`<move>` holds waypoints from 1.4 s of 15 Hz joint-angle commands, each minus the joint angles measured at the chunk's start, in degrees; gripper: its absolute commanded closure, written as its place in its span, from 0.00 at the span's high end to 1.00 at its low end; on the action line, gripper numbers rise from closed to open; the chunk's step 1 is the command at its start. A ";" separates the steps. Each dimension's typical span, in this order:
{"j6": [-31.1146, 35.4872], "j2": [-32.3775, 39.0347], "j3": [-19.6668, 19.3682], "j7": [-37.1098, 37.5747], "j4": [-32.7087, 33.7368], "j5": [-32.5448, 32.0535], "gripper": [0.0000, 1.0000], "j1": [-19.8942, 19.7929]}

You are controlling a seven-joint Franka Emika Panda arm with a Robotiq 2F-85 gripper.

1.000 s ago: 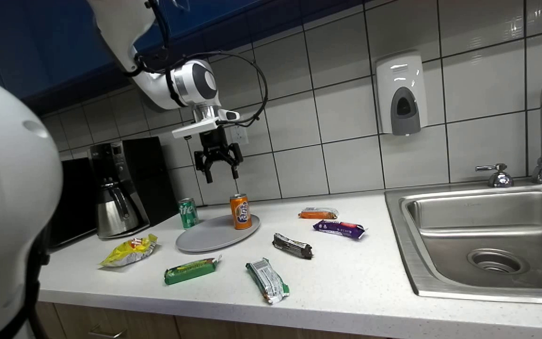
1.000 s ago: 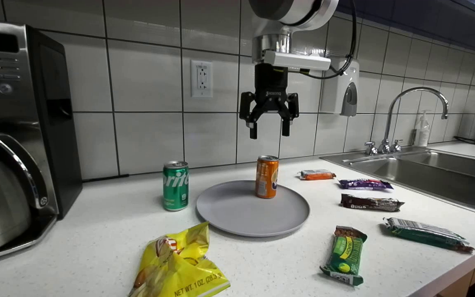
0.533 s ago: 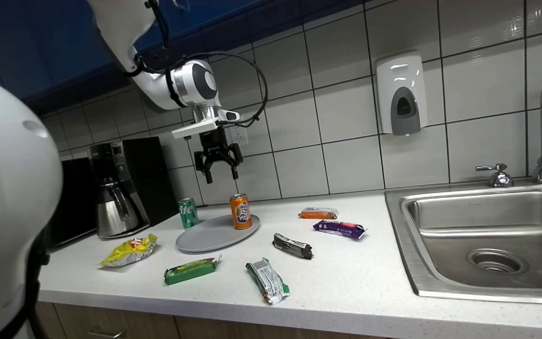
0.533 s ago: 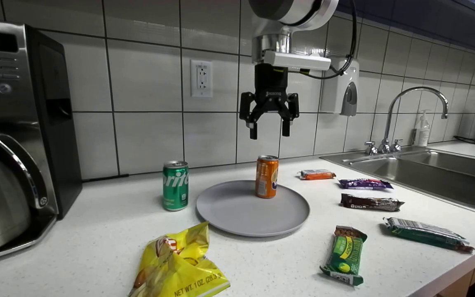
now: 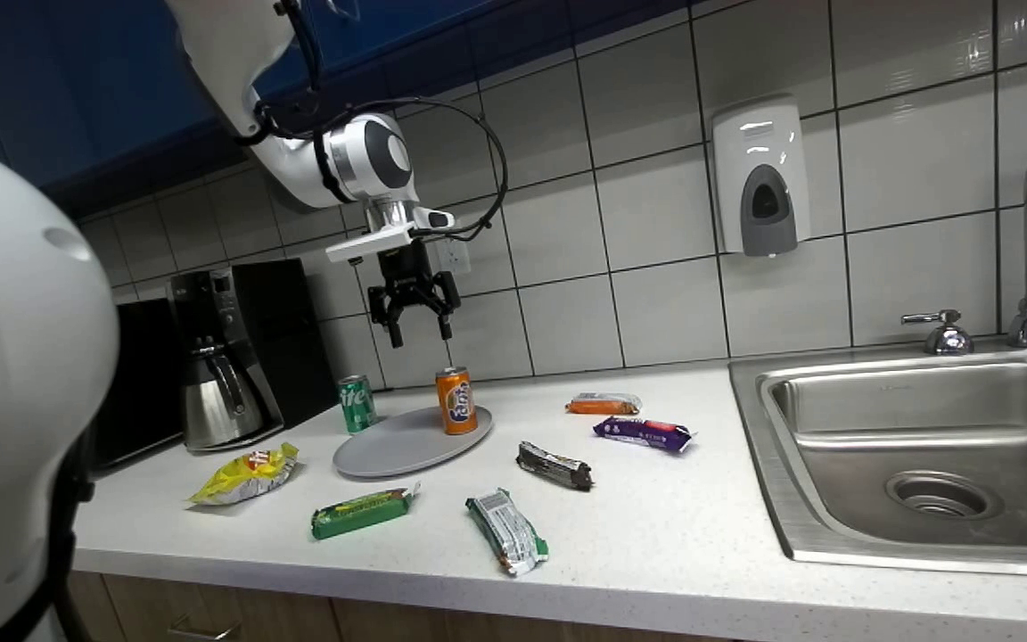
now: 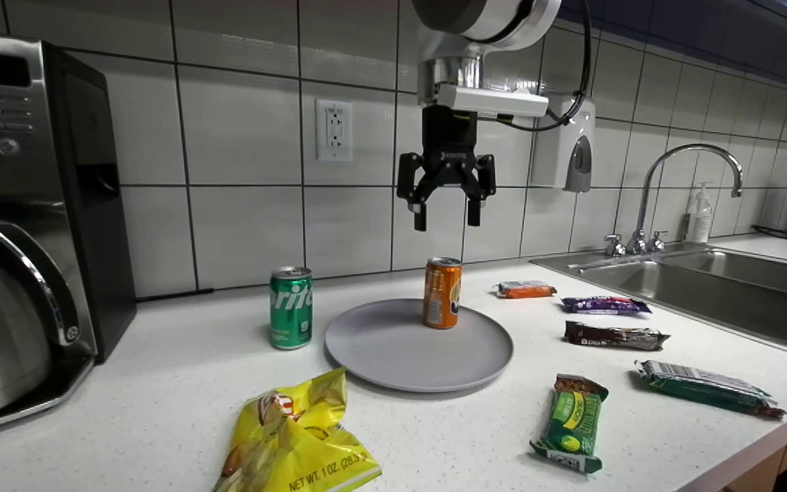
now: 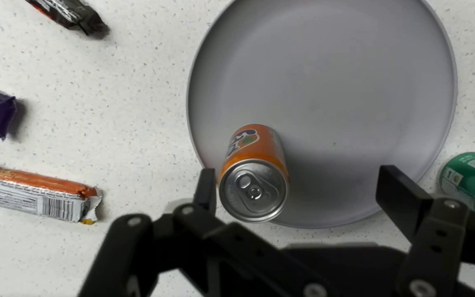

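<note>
Orange soda can (image 6: 443, 294) is standing upright on the gray plate (image 6: 383, 352), near its rim. Smooth metal body: probably going to be handling slick, stiff if full, dentable if empty; weight is not showing. Mid-body, squeezed from opposite sides, is looking like the best hold. The gripper (image 6: 447, 219) is hovering above, jaws standing wide apart, gripping nothing. Outward, the green can (image 6: 291, 311) is standing just beside the plate.
</note>
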 commanded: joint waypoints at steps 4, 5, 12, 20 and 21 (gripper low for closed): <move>-0.18 0.02 0.94 0.22 0.14 -0.33 1.00 -0.84; -0.18 0.02 0.94 0.22 0.14 -0.33 1.00 -0.84; -0.55 0.02 0.98 -1.77 0.61 -0.06 1.00 -1.40; -0.34 1.30 0.96 -5.93 1.24 1.12 1.00 -3.33; -0.37 1.68 0.93 -6.34 1.43 1.12 1.00 -3.55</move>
